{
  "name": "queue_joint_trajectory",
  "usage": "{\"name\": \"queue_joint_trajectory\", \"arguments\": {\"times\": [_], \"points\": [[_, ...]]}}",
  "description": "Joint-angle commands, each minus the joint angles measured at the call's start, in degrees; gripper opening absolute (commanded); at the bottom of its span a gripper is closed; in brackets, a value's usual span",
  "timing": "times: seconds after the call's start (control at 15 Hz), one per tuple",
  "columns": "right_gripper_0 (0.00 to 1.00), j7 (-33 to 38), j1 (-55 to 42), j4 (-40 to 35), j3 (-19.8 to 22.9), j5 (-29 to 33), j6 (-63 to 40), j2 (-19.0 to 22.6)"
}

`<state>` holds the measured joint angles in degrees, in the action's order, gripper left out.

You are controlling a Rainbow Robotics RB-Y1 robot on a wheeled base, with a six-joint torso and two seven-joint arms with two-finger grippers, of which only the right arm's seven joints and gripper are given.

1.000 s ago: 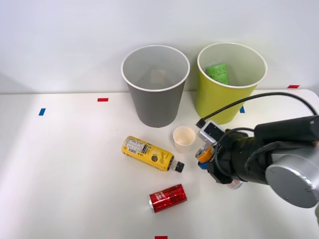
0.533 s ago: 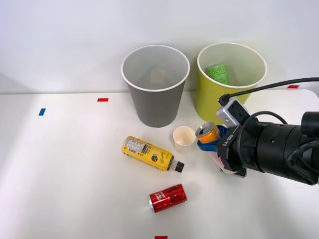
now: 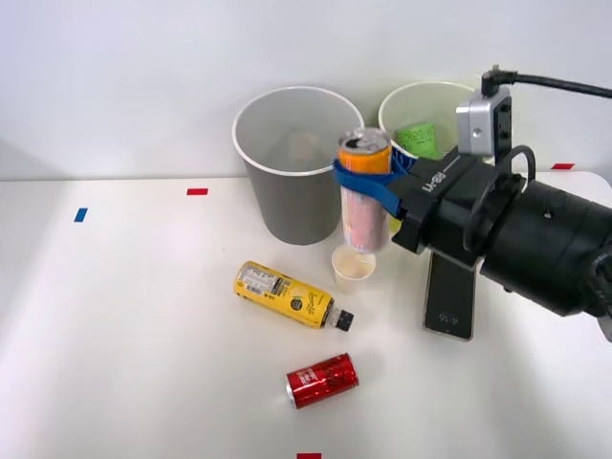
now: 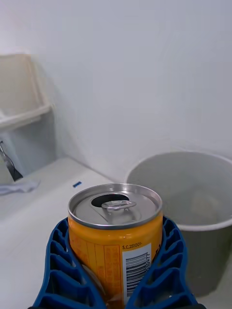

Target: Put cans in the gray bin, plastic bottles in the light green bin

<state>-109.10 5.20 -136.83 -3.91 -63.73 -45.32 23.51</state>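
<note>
My right gripper [image 3: 366,179] is shut on the slim orange-to-pink can [image 3: 362,196], holding it upright in the air above the white paper cup, between the two bins. In the wrist view the can [image 4: 115,236] sits between the blue ribbed fingers [image 4: 63,260] with the gray bin [image 4: 193,193] just beyond it. The gray bin [image 3: 296,182] stands at the back centre, and the light green bin [image 3: 421,115] is to its right, partly behind my arm. A yellow plastic bottle [image 3: 287,295] with a black cap lies on the table. The short red can [image 3: 321,380] lies nearer the front.
A white paper cup [image 3: 353,268] stands upright below the held can. A green item [image 3: 417,140] lies inside the light green bin. Red and blue tape marks [image 3: 197,191] dot the white table. My bulky black arm [image 3: 521,239] covers the right side.
The arm has lifted the slim can from table height up and to the left, turning it upright, until it hangs near the gray bin's rim. The other things stayed still.
</note>
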Motion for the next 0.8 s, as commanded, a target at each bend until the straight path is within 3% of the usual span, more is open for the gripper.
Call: {"name": "queue_joint_trajectory", "arguments": {"times": [0.07, 0.53, 0.8], "points": [[0.00, -0.41, 5.79, 5.79, -3.38, -0.34, 7.08, -3.03], [0.00, -0.59, 22.31, 24.33, -5.14, 7.04, 12.18, -12.78], [0.00, -0.68, 30.75, 35.23, -5.76, 11.35, 13.67, -14.45]]}}
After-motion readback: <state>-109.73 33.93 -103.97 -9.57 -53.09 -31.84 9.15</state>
